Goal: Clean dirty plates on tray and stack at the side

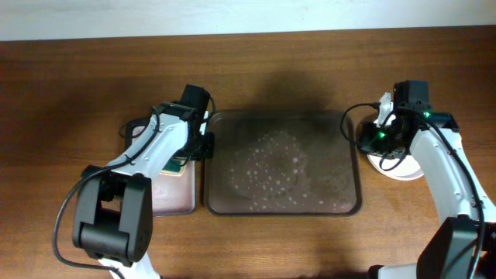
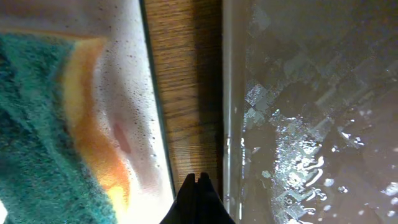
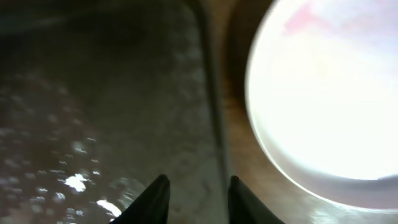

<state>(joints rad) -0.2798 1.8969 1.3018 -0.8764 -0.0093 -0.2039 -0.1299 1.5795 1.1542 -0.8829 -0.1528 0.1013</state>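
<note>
The large dark brown tray (image 1: 310, 147) lies mid-table, wet and speckled with suds, and no plate rests on it. To the right of the tray a white plate (image 1: 401, 169) lies on the wood, partly under my right arm; whether others lie beneath it I cannot tell. It shows large and bright in the right wrist view (image 3: 323, 93). My right gripper (image 1: 370, 141) (image 3: 198, 182) hangs open and empty over the tray's right rim (image 3: 214, 124). My left gripper (image 1: 204, 144) (image 2: 198, 178) is shut on nothing, above the strip of wood beside the tray's left rim (image 2: 227, 93).
A smaller pinkish tray (image 1: 174, 194) (image 2: 134, 93) with a dark rim sits left of the big tray, wet, holding a green and yellow sponge (image 1: 180, 163) (image 2: 37, 124). Bare wooden table (image 1: 77, 93) surrounds everything.
</note>
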